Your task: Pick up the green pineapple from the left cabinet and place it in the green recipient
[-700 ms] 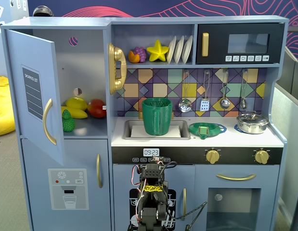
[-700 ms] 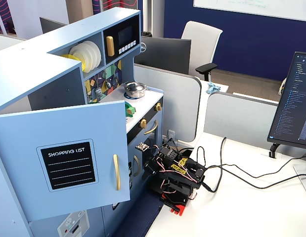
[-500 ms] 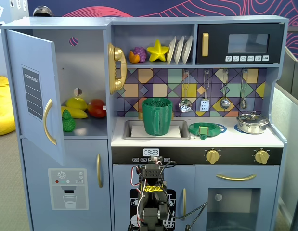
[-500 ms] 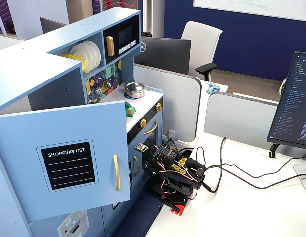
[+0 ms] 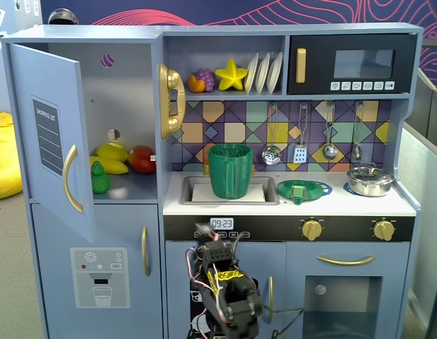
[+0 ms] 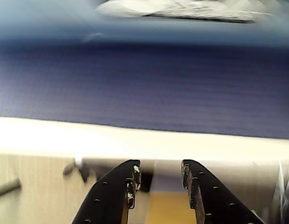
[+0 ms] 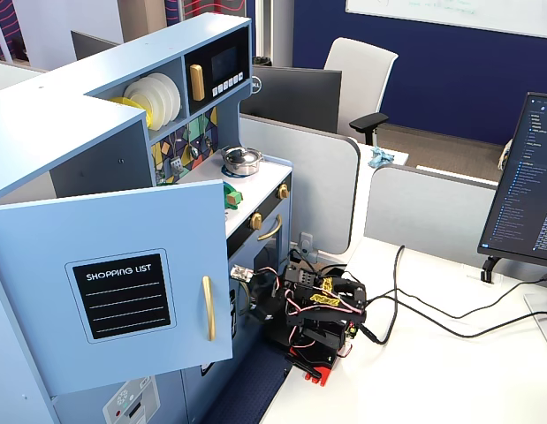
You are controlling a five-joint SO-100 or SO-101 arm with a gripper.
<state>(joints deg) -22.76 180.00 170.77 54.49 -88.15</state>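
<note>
The green pineapple (image 5: 99,178) stands on the shelf of the left cabinet (image 5: 52,134), at the front left, next to a yellow banana (image 5: 111,167) and a red fruit (image 5: 142,158). The cabinet door is swung open; it also shows in a fixed view (image 7: 123,283). The green recipient (image 5: 231,170) stands upright in the sink. The arm (image 5: 225,289) is folded low in front of the kitchen, far below the shelf. In the wrist view my gripper (image 6: 160,164) is open and empty, facing a blurred dark blue surface.
A flat green strainer dish (image 5: 303,190) and a metal pot (image 5: 369,180) sit on the counter right of the sink. A gold phone (image 5: 171,99) hangs at the cabinet's right edge. Cables (image 7: 432,309) run over the white table (image 7: 450,380) behind the arm.
</note>
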